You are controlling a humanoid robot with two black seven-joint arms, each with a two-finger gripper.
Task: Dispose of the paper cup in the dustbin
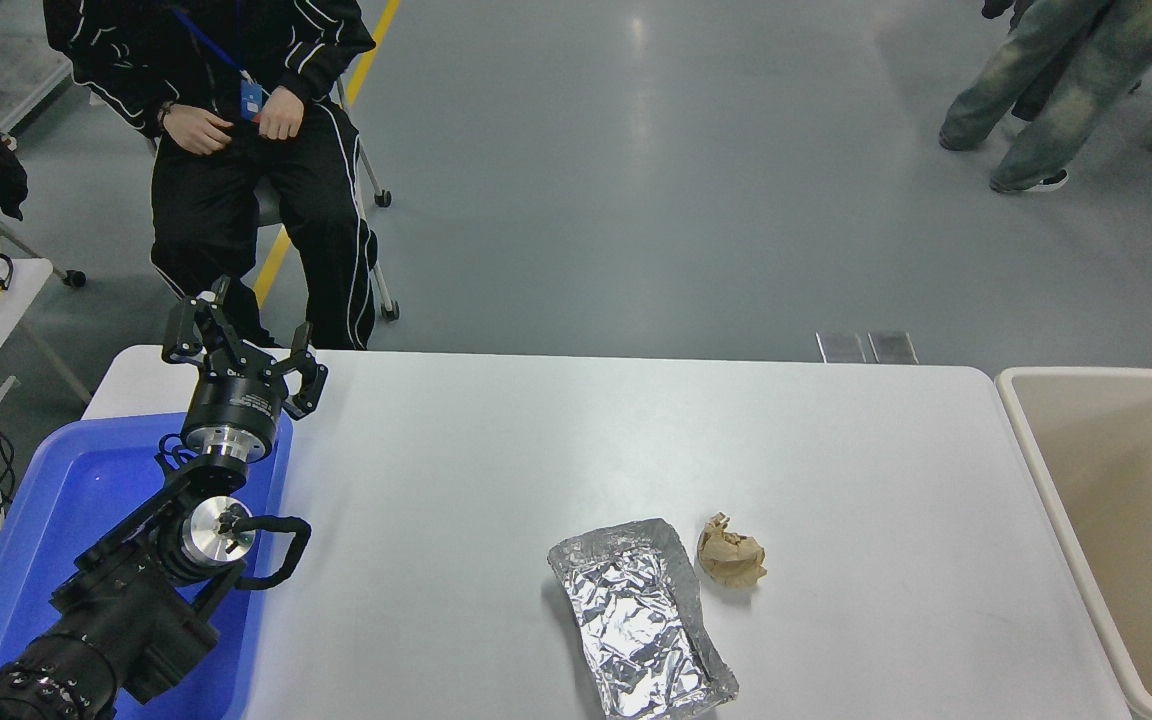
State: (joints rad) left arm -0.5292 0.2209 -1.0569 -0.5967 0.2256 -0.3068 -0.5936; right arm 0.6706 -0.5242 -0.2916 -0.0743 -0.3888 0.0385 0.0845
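Observation:
The beige dustbin [1036,462] stands at the table's right end, partly cut off by the picture's right edge; the part of its inside that shows holds nothing. The paper cup is out of view. My right arm and gripper are out of view. My left gripper [244,335] is parked at the lower left above the blue tray's far corner, its fingers spread open and empty.
A crinkled silver foil sheet [641,620] and a crumpled brown paper ball [730,550] lie on the white table [536,450] near the front middle. A blue tray [56,520] sits at the left. A person sits beyond the far left edge; others stand at the top right.

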